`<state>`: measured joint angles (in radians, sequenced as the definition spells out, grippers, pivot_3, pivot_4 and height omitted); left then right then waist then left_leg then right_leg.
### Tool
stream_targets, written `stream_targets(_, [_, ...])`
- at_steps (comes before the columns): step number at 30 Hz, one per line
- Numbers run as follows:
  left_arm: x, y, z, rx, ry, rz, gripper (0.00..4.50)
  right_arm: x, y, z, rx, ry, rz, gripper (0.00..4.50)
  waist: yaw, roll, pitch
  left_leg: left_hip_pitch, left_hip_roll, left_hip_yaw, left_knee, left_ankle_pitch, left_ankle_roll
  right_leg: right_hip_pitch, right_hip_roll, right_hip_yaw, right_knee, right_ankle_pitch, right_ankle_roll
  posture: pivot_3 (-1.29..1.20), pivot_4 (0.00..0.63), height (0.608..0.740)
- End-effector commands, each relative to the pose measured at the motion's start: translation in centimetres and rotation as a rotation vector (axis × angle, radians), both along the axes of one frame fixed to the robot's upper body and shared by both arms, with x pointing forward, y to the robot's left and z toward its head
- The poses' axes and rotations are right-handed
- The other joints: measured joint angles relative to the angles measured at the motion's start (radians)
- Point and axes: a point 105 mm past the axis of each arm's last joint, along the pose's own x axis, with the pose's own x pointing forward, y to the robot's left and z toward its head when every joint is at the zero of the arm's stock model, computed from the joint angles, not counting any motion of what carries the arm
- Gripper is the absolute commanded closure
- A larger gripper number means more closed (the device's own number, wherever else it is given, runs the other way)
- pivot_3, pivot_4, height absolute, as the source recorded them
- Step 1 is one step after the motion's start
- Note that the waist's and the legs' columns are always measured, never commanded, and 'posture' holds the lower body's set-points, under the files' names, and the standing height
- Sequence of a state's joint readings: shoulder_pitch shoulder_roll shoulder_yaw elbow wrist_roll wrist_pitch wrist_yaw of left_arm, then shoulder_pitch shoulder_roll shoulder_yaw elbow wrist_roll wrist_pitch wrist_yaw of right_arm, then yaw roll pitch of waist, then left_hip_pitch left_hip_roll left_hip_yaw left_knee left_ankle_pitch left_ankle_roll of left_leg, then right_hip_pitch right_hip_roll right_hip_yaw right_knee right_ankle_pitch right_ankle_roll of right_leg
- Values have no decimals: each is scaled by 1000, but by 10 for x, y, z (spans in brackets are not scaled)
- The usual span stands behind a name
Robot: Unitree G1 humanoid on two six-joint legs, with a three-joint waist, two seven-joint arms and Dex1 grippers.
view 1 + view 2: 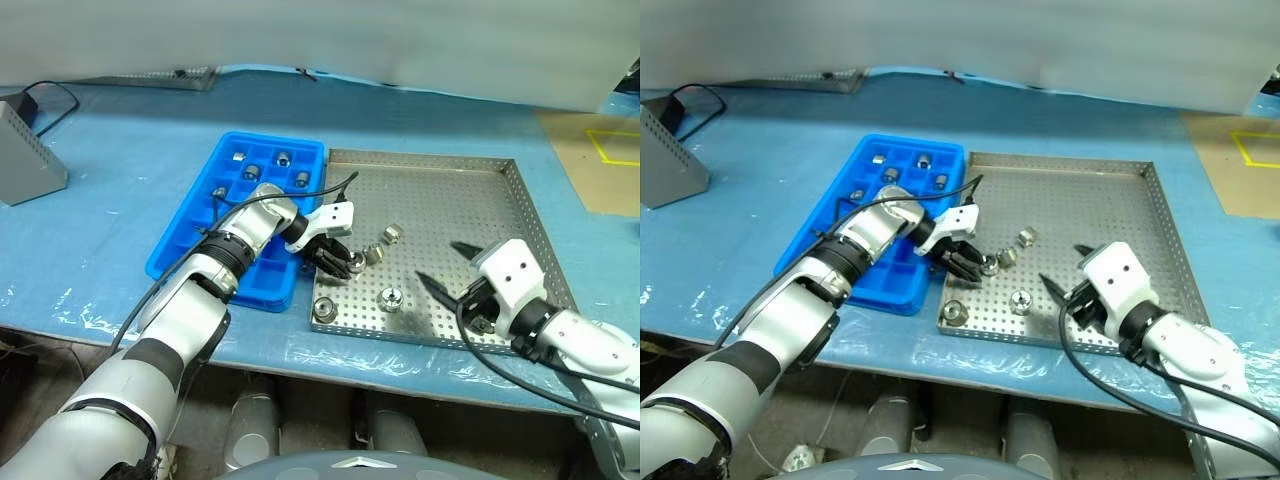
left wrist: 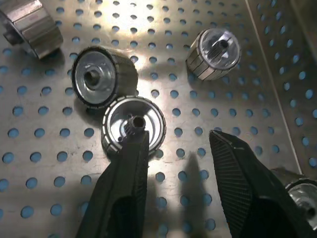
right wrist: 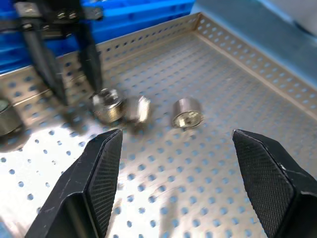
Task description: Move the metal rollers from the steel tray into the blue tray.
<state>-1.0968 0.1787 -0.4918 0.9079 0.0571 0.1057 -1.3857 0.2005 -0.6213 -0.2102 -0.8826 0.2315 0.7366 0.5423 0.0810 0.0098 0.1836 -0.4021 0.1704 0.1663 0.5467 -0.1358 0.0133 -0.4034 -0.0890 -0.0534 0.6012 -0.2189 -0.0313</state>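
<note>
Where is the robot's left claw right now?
In the head view, the left end effector is over the steel tray's left side, open, beside a metal roller.

Bright overhead light (glare on steel tray [image 2: 148,29]), slight motion blur

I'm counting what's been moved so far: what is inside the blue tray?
Five metal rollers show in separate compartments at the far end of the blue tray. The left arm lies across the near compartments, so what they hold cannot be seen.

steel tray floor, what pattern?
Steel tray: grey metal with a regular grid of small round holes; clearest in the left wrist view.
</note>
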Motion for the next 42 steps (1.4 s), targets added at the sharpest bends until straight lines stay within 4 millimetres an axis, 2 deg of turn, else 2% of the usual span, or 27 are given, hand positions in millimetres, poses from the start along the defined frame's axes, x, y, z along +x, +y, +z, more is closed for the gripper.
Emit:
stream_targets(1, [7,-6,-9,61,-70,16,2479,-3,3,11,-19,-65,-7,832,-3,0,0,1,0,0,0,0,0,1,0,0,0,0,0,-267,150,740])
stream_targets(8, [12,-19,-11,66,-116,38,2479,-8,-7,0,-36,-52,-62,832,-15,-1,-1,12,-1,0,-2,-3,4,19,-1,-2,-17,1,4,-299,150,740])
stream_targets(12, [22,-17,-9,71,-159,91,2479,-11,-7,-7,-35,-50,-74,832,-22,-2,-1,12,-1,0,-2,-4,6,20,-1,-2,-21,2,4,-309,150,740])
stream_targets(15, [24,-18,1,46,-176,85,2479,-11,-3,-9,-38,-54,-72,832,-34,-2,-1,12,-1,0,-3,-4,6,20,-1,-2,-20,2,4,-309,150,740])
stream_targets(16, [16,-19,13,0,-128,9,2479,-11,-4,-11,-37,-52,-76,832,-37,-2,-1,11,-1,0,-3,-4,6,20,-1,-2,-20,2,4,-308,150,740])
stream_targets(19, [3,-11,31,-48,-76,-132,2479,-11,-4,-13,-36,-48,-83,832,-42,-2,-1,8,-1,0,-4,-4,6,16,-1,-2,-20,2,4,-304,150,740])
stream_targets(22, [-5,2,45,-107,-21,-206,2479,-11,-4,-17,-39,-43,-82,832,-42,-2,-1,4,0,0,-5,-4,6,12,-1,-2,-20,6,-4,-300,150,740])
stream_targets(25, [1,15,46,-54,-105,-230,2479,-7,-5,-21,-43,-45,-86,832,-43,-1,-2,1,0,0,-5,-5,7,9,-1,-3,-19,7,-4,-292,150,740])
stream_targets(28, [14,18,41,10,-199,-169,2479,-5,-3,-23,-42,-49,-80,832,-41,-1,-2,-1,0,1,-4,-5,8,8,-1,-3,-19,7,-4,-288,150,740])
stream_targets(30, [29,12,36,37,-290,-61,2479,-4,0,-24,-37,-50,-73,832,-40,-2,-1,-1,0,1,-3,-5,8,9,-1,-3,-19,7,-4,-289,150,740])
stream_targets(32, [37,-2,31,19,-249,67,2479,-3,0,-25,-45,-53,-76,832,-39,-2,-1,-1,0,1,-1,-5,8,9,-2,-3,-19,7,-4,-289,150,740])
stream_targets(34, [29,-14,21,17,-208,57,2479,-2,0,-26,-52,-56,-81,832,-40,-2,-1,-1,-1,1,-1,-6,9,10,-3,-3,-19,7,-4,-294,150,740])
stream_targets(37, [9,-33,15,-22,-18,22,2479,-2,1,-25,-52,-59,-85,832,-42,-2,-1,-1,-2,2,-1,-6,10,10,-4,-3,-19,7,-4,-304,150,740])
stream_targets(42, [-9,-44,7,-16,194,42,2479,-5,-1,-28,-77,-51,-102,832,-49,-2,-1,-1,0,3,-2,-6,10,6,-3,-3,-17,7,-4,-323,150,740])
